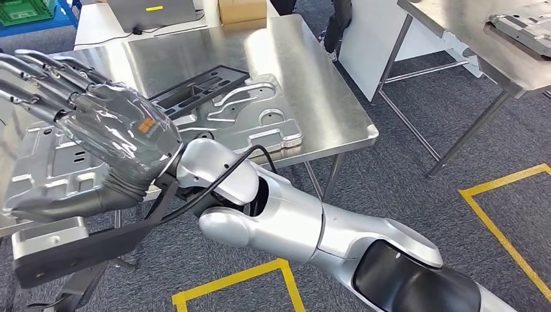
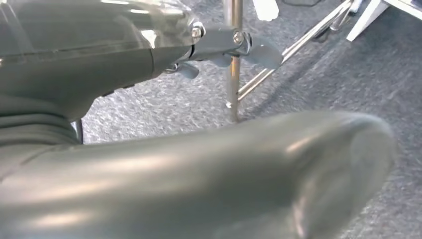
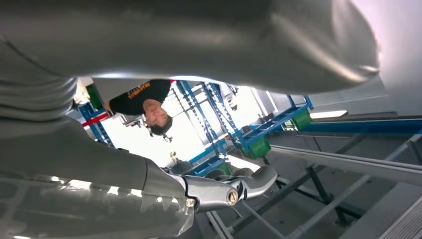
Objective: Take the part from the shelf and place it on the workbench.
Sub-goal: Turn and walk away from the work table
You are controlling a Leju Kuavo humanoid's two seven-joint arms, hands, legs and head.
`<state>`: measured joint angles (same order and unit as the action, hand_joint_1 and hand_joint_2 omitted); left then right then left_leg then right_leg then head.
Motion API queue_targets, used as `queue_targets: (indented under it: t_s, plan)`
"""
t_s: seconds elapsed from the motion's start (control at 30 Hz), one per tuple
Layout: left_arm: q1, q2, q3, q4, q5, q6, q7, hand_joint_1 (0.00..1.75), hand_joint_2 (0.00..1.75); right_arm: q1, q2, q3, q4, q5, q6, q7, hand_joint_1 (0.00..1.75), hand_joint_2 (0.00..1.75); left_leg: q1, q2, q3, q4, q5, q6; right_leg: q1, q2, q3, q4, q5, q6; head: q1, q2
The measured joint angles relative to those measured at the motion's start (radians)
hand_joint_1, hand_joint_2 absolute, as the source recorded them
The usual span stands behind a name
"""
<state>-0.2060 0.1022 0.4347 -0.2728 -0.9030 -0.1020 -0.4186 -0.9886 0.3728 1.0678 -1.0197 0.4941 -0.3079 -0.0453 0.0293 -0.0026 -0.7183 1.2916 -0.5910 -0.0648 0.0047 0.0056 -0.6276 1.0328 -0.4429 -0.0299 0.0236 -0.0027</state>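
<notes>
A silver cast-metal part (image 1: pixel 39 172) lies at the left end of the steel workbench (image 1: pixel 299 58), at its near edge. My right arm reaches across from the lower right, and my right hand (image 1: pixel 117 133) hovers over that part with its fingers (image 1: pixel 39 71) stretched out straight. The thumb (image 1: pixel 62 203) lies along the part's near edge. In the right wrist view, nothing sits between the thumb (image 3: pixel 199 45) and the fingers (image 3: pixel 229 191). My left hand (image 2: pixel 149 55) hangs over the carpet, thumb (image 2: pixel 224 169) apart from the fingers, holding nothing.
The silver part (image 1: pixel 253 114) reaches to mid-bench, and a black frame (image 1: pixel 195 88) lies on it. A box (image 1: pixel 242 12) stands at the back. Another table (image 1: pixel 468 39) at the right carries a part (image 1: pixel 526 26). Yellow tape (image 1: pixel 507 188) marks the carpet. A person (image 3: pixel 142 97) stands by blue shelving (image 3: pixel 259 134).
</notes>
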Motion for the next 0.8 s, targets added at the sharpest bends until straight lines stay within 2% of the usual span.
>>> queue_targets:
  t_s: [0.03, 0.07, 0.17, 0.2, 0.23, 0.33, 0.4, 0.67, 0.8]
  plan:
    - [0.002, 0.003, -0.003, 0.000, -0.015, 0.001, 0.016, 0.00, 0.00, 0.004, 0.000, 0.000, 0.000, -0.002, -0.002, 0.000, 0.00, 0.00, -0.002, 0.000, -0.013, 0.030, -0.003, 0.000, 0.001, 0.000, 0.000, 0.001, 0.000, -0.001, -0.001, 0.000]
    - [0.004, 0.005, -0.008, 0.000, -0.035, 0.002, 0.037, 0.00, 0.00, 0.007, -0.001, 0.002, 0.000, -0.008, -0.006, 0.003, 0.00, 0.00, -0.002, 0.000, -0.007, 0.020, 0.012, 0.001, 0.002, 0.001, 0.000, 0.002, 0.000, -0.001, -0.002, 0.000]
    - [0.005, 0.018, -0.037, 0.002, -0.088, 0.007, 0.102, 0.00, 0.00, 0.004, 0.001, 0.013, 0.000, -0.038, -0.029, 0.019, 0.00, 0.00, -0.001, 0.002, 0.080, -0.165, 0.099, 0.002, 0.005, 0.002, -0.002, 0.012, -0.004, 0.003, -0.006, 0.000]
    - [0.004, 0.022, -0.047, 0.002, -0.102, 0.009, 0.121, 0.00, 0.00, 0.002, 0.001, 0.018, 0.000, -0.048, -0.037, 0.026, 0.00, 0.00, -0.001, 0.002, 0.100, -0.210, 0.113, 0.004, 0.007, 0.002, -0.005, 0.016, -0.005, 0.006, -0.007, 0.000]
    - [0.004, 0.024, -0.057, 0.004, -0.115, 0.010, 0.139, 0.00, 0.00, -0.001, 0.002, 0.024, 0.000, -0.058, -0.045, 0.032, 0.00, 0.00, -0.001, 0.001, 0.107, -0.230, 0.115, 0.006, 0.010, 0.002, -0.008, 0.019, -0.007, 0.005, -0.008, 0.000]
    - [0.006, 0.030, -0.084, 0.008, -0.151, 0.016, 0.192, 0.00, 0.00, -0.013, 0.001, 0.042, 0.001, -0.088, -0.064, 0.044, 0.00, 0.00, -0.002, -0.003, 0.105, -0.234, 0.117, 0.010, 0.015, 0.001, -0.011, 0.019, -0.004, -0.016, -0.006, 0.000]
    - [0.005, 0.036, -0.101, 0.011, -0.178, 0.020, 0.233, 0.00, 0.00, -0.022, 0.001, 0.053, 0.001, -0.101, -0.071, 0.046, 0.00, 0.00, -0.003, -0.005, 0.105, -0.234, 0.118, 0.011, 0.016, 0.001, -0.008, 0.014, 0.000, -0.021, -0.005, 0.000]
    - [0.011, 0.057, -0.157, 0.025, -0.243, 0.016, 0.346, 0.00, 0.00, -0.034, 0.001, 0.092, 0.002, -0.121, -0.072, 0.048, 0.00, 0.00, -0.005, -0.004, 0.104, -0.232, 0.117, 0.013, 0.013, 0.001, -0.006, 0.006, 0.007, -0.012, -0.003, 0.000]
    - [0.021, 0.059, -0.171, 0.031, -0.254, 0.018, 0.373, 0.00, 0.00, -0.035, 0.001, 0.103, 0.002, -0.122, -0.066, 0.039, 0.00, 0.00, -0.006, -0.004, 0.103, -0.232, 0.117, 0.013, 0.013, 0.001, -0.007, 0.006, 0.005, 0.004, -0.003, 0.000]
